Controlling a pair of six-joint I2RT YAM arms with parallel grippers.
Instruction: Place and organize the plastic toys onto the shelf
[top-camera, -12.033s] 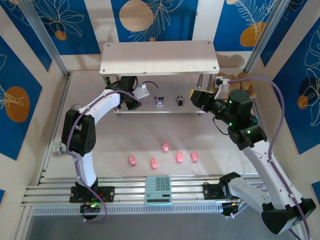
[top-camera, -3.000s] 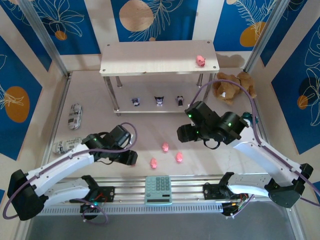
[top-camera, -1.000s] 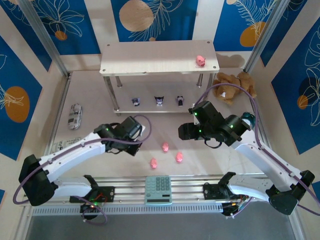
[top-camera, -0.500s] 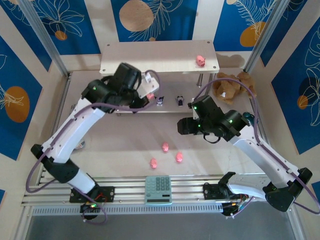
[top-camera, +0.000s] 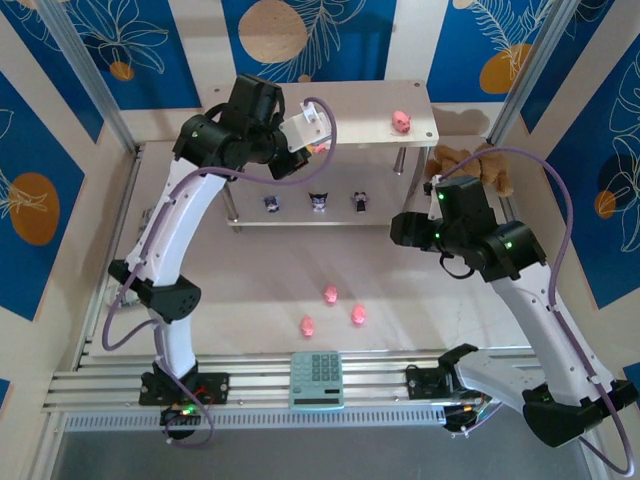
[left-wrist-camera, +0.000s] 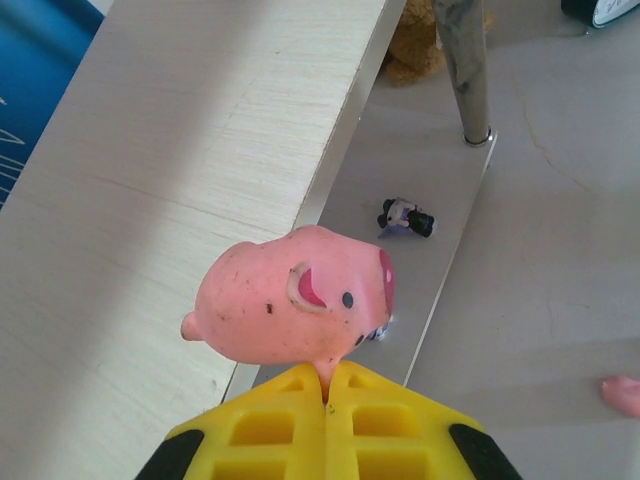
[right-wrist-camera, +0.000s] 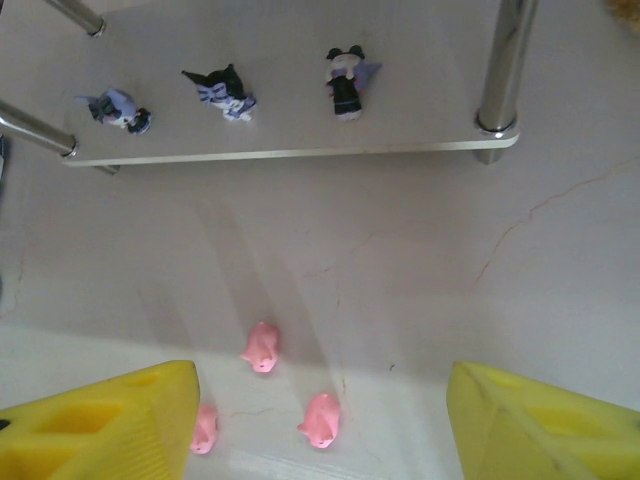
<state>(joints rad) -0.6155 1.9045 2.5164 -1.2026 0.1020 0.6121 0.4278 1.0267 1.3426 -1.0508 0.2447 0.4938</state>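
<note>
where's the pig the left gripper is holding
In the left wrist view the pig is pinched in the left gripper, over the front edge of the shelf top, with a dark figurine on the lower level below.

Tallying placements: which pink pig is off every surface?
The pig clamped in the left gripper, up at the shelf top's front edge. Another sits on its right end; three lie on the table.

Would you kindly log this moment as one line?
left tool: shut on pink pig, over shelf front edge | right tool: open, empty
</note>
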